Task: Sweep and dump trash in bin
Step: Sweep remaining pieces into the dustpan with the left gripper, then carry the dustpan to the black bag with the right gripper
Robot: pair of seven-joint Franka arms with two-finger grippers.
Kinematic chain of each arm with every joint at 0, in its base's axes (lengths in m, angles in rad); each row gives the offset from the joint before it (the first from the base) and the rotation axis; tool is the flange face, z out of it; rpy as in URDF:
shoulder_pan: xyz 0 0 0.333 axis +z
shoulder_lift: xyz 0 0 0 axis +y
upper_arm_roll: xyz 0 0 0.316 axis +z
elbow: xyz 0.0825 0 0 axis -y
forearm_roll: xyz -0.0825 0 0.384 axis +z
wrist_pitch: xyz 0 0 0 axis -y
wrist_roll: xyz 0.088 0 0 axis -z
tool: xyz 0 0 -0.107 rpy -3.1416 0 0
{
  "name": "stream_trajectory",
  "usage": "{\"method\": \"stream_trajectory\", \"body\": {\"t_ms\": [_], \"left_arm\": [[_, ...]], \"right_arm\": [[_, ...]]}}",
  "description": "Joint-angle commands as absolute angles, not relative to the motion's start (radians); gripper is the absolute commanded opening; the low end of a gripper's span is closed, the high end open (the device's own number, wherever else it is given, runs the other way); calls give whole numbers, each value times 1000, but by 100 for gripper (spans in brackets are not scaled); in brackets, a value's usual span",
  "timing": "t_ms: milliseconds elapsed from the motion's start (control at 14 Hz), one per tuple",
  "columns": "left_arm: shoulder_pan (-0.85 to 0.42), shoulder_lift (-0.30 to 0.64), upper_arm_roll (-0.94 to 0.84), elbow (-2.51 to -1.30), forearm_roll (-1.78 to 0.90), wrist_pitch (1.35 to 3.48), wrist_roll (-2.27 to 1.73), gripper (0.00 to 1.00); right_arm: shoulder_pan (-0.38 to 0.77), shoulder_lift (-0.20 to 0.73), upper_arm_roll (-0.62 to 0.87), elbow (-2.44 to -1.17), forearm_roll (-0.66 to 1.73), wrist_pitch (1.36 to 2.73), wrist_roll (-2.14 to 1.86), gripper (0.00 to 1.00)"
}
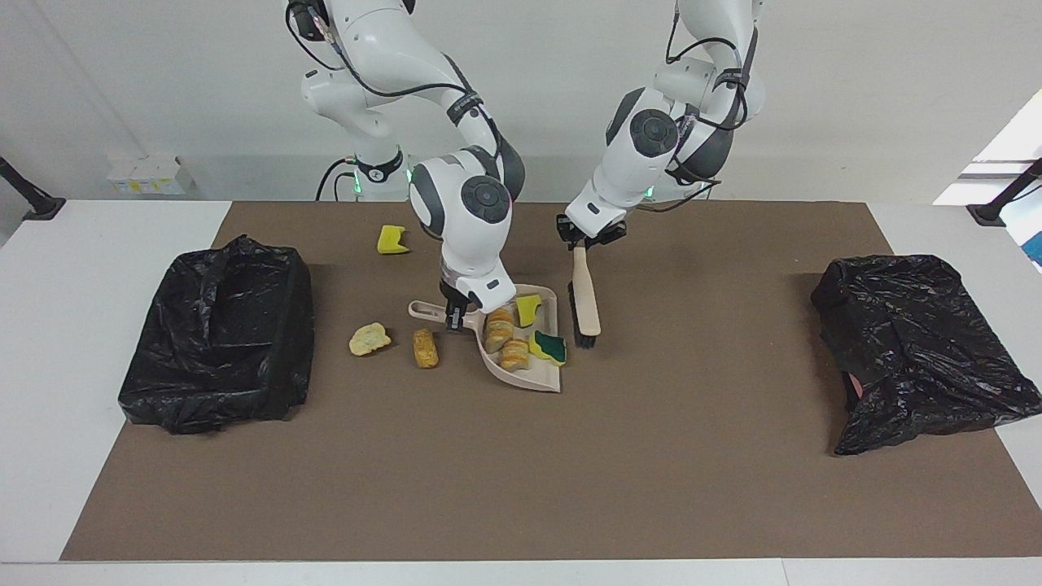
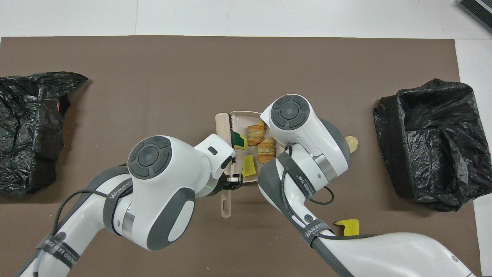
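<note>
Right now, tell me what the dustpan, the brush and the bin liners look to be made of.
Dustpan: probably matte beige moulded plastic, with smooth thin walls. Brush: pale handle, plastic or wood, hard to tell; dark, dense bristles. Bin liners: thin glossy black plastic film, crinkled and glinting.

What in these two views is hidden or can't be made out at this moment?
- Right gripper on the dustpan handle: hidden under its own arm in the overhead view.
- Two trash pieces beside the dustpan: mostly covered by the right arm in the overhead view.
- Contents of both black bin bags: not visible in either view.
</note>
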State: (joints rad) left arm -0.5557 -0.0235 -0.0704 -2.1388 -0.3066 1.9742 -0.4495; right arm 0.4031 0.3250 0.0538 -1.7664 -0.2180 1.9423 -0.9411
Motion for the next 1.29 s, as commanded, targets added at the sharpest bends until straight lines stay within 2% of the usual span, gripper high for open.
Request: {"method": "stream_trajectory", "body": {"t_ms": [0,143,286,571,857,929,1000,1214], "left_arm": [[-571,-156,-78,-2298,-291,1974,-523,0],[-619,-201,-81,-2357,-291,1976,-583,0],[-690,-206,-87,-2379,-290,1993,-681,0],[-857,-198,-90,-2494,-290,2201,-836,0],[-850,-192,-91,-2516,-290,2243,-834,1],[-844,-187,-89,-2507,-290,2238,-834,93],[-838,-178,-87,-2488,-290,2230,-834,100],[-744,-166,-87,-2450,-290,2218,-821,100]], "right_arm": [[318,241,63,-1802,-181,1939,-960,0],[258,210,63,-1802,-167,1925,-1049,0],[171,183,63,-1802,-91,1919,-1153,0],[-4,106,61,-1799,-72,1875,-1365,0],[-181,92,58,-1790,-72,1873,-1531,0],[-219,91,57,-1790,-74,1875,-1558,0],[-254,89,55,-1789,-74,1875,-1595,0],[-342,86,49,-1790,-100,1882,-1620,0]]}}
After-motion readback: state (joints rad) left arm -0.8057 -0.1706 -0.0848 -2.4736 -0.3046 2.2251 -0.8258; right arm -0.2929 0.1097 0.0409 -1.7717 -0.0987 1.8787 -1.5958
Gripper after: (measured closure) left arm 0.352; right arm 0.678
